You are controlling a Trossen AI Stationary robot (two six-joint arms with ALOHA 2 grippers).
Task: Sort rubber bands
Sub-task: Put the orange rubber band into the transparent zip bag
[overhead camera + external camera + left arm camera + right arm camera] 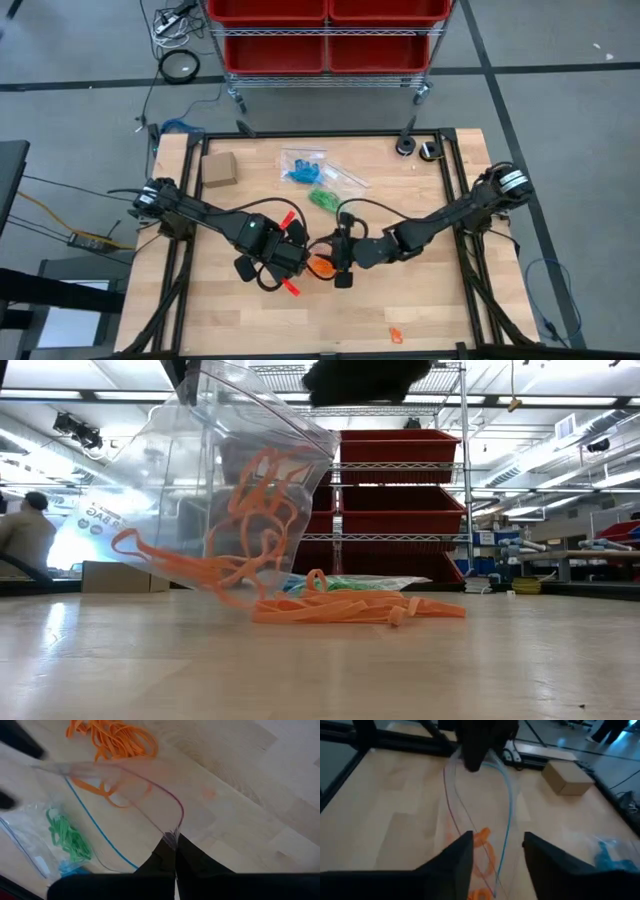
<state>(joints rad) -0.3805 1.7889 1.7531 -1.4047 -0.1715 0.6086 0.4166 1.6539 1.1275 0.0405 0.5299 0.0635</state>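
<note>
A clear plastic zip bag (200,470) stands tilted at the table's middle, with orange rubber bands (255,510) partly inside it. More orange bands lie in a pile (350,607) on the wood beside it; the pile also shows in the high view (322,266). My left gripper (300,250) is shut on the bag. My right gripper (340,262) is open just right of it. Its fingers stand on either side of the bag's open mouth (502,820); whether they touch it, I cannot tell. One loose orange band (396,335) lies near the front edge. My left gripper pinches the bag's zip rim (173,834) between its two shut fingers, where the purple zip line runs into them. The fingers slant down from above. The bag hangs open below them, its upper part lifted and its lower part (215,585) resting on the table with the bands.
A clear bag with blue bands (303,168) and one with green bands (325,198) lie behind the grippers. A tan cardboard box (218,168) sits at the far left. Two small dark round things (417,148) are at the far right. A rack of red bins (325,35) stands beyond the table.
</note>
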